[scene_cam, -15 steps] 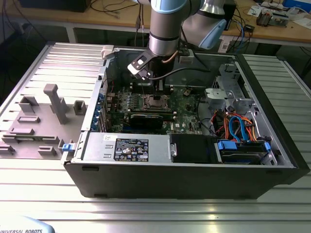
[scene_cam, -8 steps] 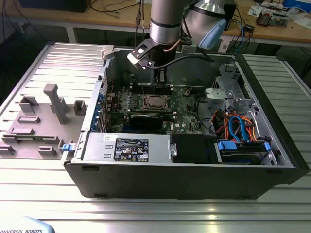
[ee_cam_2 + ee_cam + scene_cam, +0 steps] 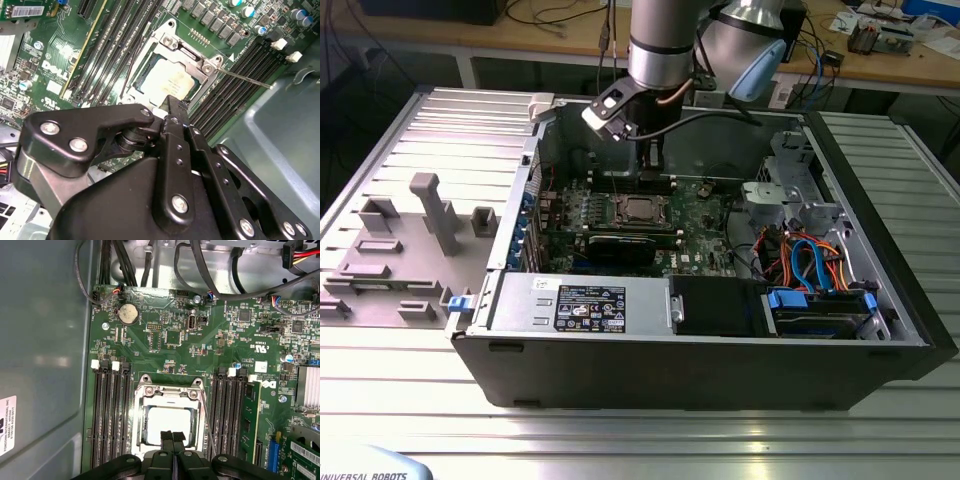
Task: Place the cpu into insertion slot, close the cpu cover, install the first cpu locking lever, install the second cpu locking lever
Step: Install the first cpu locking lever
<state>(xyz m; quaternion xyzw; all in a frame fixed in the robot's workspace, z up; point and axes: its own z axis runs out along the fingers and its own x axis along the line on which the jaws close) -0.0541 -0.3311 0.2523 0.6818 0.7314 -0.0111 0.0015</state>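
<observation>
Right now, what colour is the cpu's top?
The cpu has a silvery-grey metal top; it shows best in the second wrist view.

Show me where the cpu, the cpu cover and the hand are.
the cpu (image 3: 169, 421): first wrist view, on its bare silvery top.
the cpu cover (image 3: 170, 392): first wrist view, on one bar of its metal frame.
the hand (image 3: 173, 436): first wrist view, midway between its black fingertips.
</observation>
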